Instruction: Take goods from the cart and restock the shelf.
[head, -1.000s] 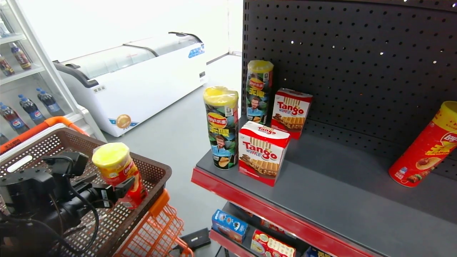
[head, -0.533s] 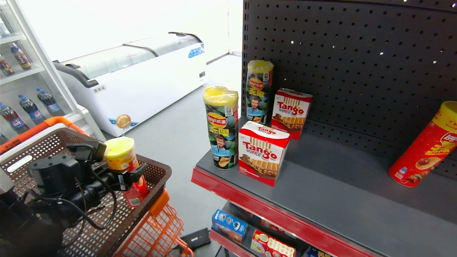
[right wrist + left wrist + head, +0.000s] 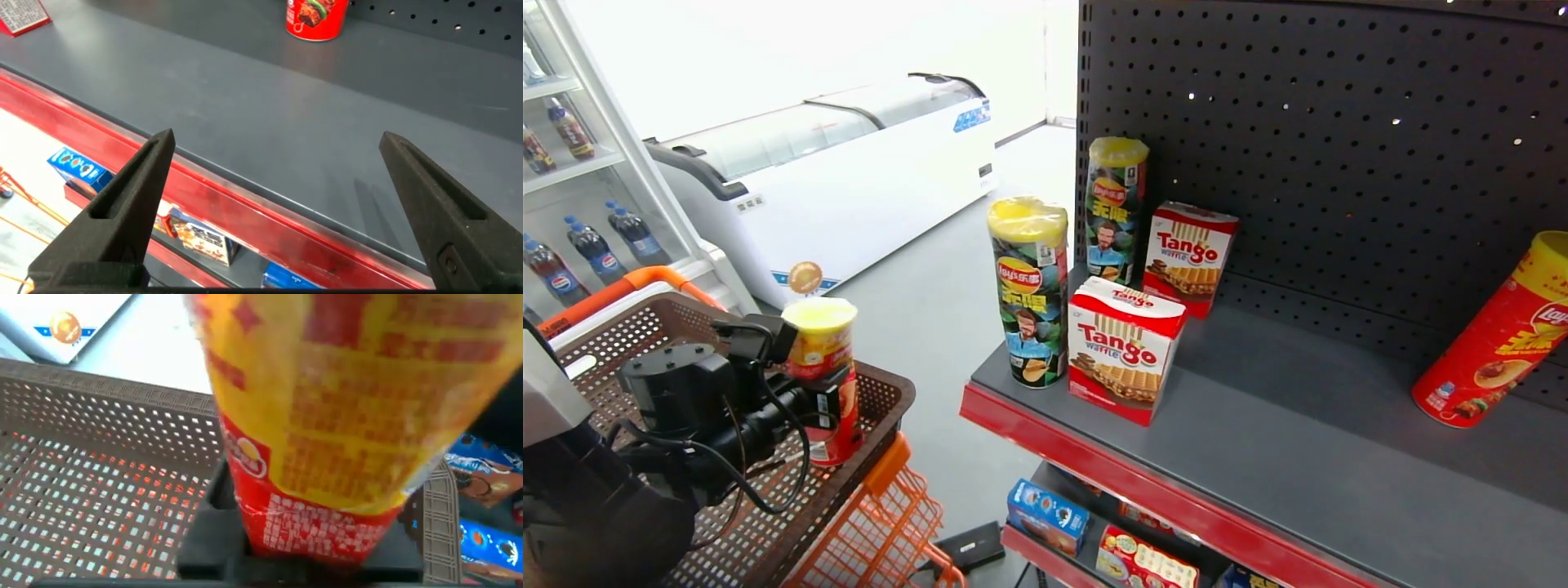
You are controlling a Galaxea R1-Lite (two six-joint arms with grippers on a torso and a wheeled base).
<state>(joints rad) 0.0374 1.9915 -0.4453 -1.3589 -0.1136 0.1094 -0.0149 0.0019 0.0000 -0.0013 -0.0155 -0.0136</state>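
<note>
Held can (image 3: 818,351): red body, yellow upper band and lid. Basket (image 3: 894,390) is coloured brown w/ a perforated grid; cart (image 3: 890,523) frame is painted orange. Shelf (image 3: 1298,457) is finished dk grey w/ a red front edge. Pegboard (image 3: 1339,122): black, dotted w/ rows of holes. Green cans (image 3: 1029,302) are printed green/black, lids yellow. Boxes (image 3: 1125,351): red & white. Right can (image 3: 1494,335): red, yellow top. Freezer (image 3: 849,188): white w/ blue marks.

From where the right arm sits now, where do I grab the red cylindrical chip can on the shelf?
Probably mid-body on the red chip can, jaws across its round wall. Approach over the shelf front: it stands upright in front of the black pegboard.
</note>
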